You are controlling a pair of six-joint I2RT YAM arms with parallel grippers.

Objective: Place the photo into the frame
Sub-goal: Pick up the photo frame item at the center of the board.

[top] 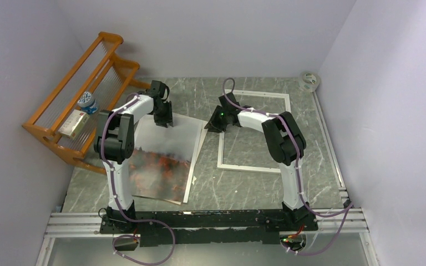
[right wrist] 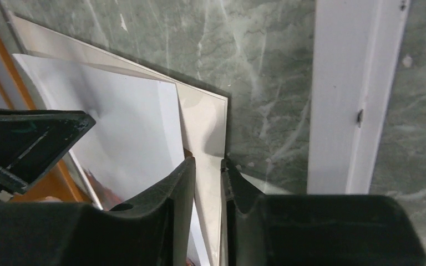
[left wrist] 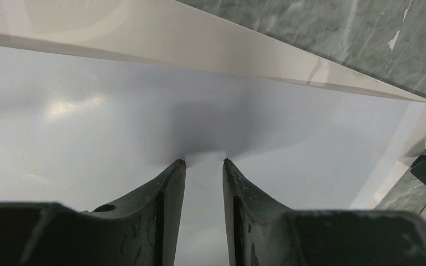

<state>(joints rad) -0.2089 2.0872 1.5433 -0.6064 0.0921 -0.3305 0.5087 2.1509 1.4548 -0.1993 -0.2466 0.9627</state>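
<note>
The photo (top: 163, 160) lies flat left of centre, its grey sky at the far end and red trees nearer me, on a cream sheet (top: 199, 138) that sticks out to its right. The empty white frame (top: 252, 168) lies to the right. My left gripper (top: 164, 121) stands on the photo's far part. Its fingertips (left wrist: 178, 165) press the pale print (left wrist: 144, 111), open by a narrow gap. My right gripper (right wrist: 207, 159) points down at the cream sheet's (right wrist: 205, 122) right edge, narrowly open, with that edge showing in the gap. The frame's rail (right wrist: 338, 100) is just to its right.
An orange wooden rack (top: 77, 83) stands along the left wall with a box (top: 75, 123) and a small bottle (top: 89, 103) on it. A tape roll (top: 309, 81) sits in the far right corner. Walls close both sides.
</note>
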